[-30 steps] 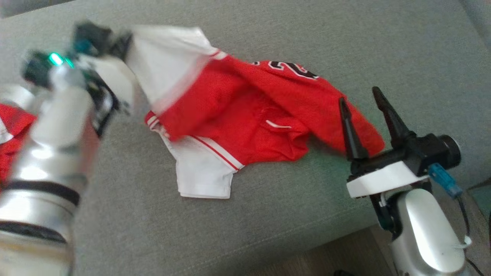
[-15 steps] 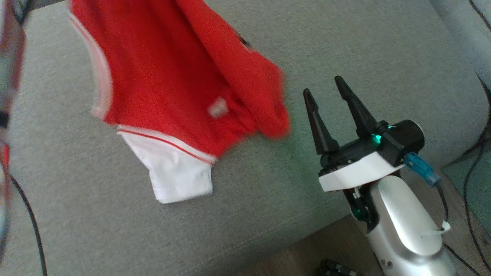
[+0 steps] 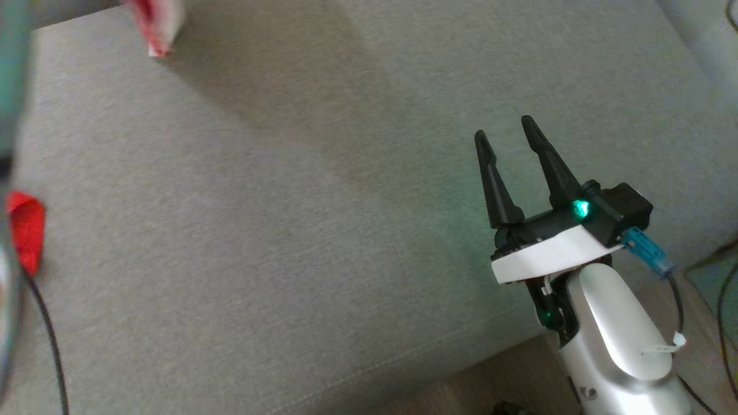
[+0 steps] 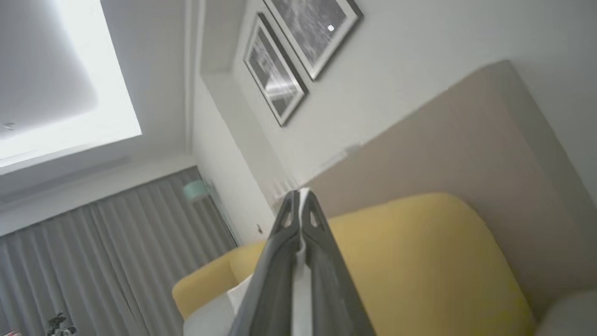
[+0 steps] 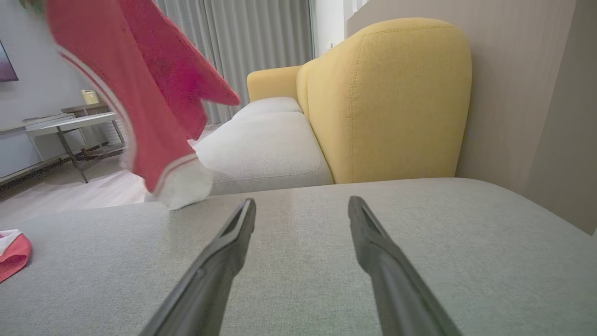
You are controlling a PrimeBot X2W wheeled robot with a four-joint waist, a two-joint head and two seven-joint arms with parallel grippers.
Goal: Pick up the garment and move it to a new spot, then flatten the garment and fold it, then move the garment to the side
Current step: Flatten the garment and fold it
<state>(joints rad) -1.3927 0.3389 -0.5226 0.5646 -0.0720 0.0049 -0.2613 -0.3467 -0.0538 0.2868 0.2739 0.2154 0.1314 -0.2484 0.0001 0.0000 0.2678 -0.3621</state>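
Obs: garment (image 5: 154,93), red with white trim, hangs in the air at far left; its lowest white corner is by the far edge of the grey cushion (image 5: 303,261), contact unclear. The left end effector (image 4: 301,201) is clenched on white fabric. The right end effector (image 3: 504,128) is released, low over the cushion's right side. Another red cloth (image 5: 11,252) lies at its left edge.

There are two red and white cloth things: one big red and white cloth garment (image 5: 154,107) and one small red and white cloth bundle (image 5: 11,254). There are two black robot grippers, the left gripper (image 4: 298,193) and the right gripper (image 3: 504,128). Each has two long fingers, so that makes four fingers. There are two dark-framed wall pictures (image 4: 275,88), two yellow padded sofa backs (image 5: 387,98), one pale table with thin metal legs (image 5: 70,123) and one small blue plastic plug (image 3: 646,256).
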